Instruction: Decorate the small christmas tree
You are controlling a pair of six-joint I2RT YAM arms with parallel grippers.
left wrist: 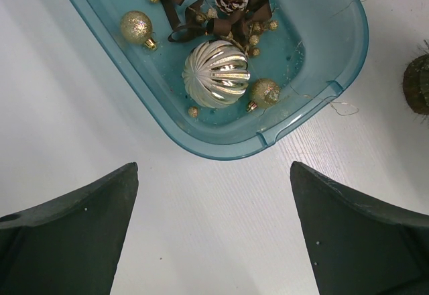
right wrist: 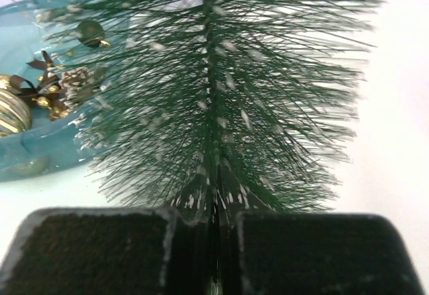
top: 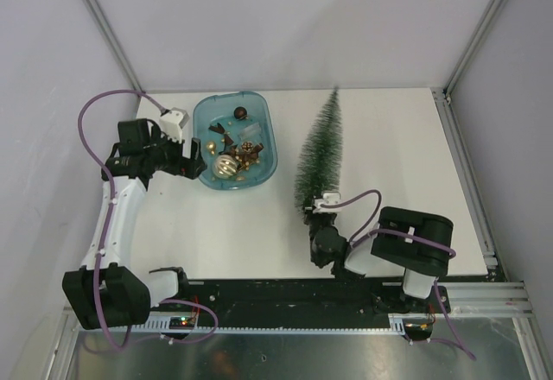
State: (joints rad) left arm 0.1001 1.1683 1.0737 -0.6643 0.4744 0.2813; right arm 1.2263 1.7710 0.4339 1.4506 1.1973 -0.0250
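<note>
The small christmas tree (top: 318, 151) stretches mid-counter, tip toward the far edge, just beside the blue tray (top: 270, 142). The right end effector (right wrist: 214, 221) is clamped on its stem near the base (probably the one stiff part, since the bristles look soft and light). The left end effector (left wrist: 214, 174) gapes, empty.

White table (top: 389, 138); blue tray (left wrist: 221, 149) on it

Base of tree (right wrist: 221, 107) behind end effector (right wrist: 214, 226)

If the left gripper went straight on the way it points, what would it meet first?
The left gripper would likely meet the near rim of the translucent blue plastic tray, ribbed silver ball ornament just behind; depth unclear.
</note>
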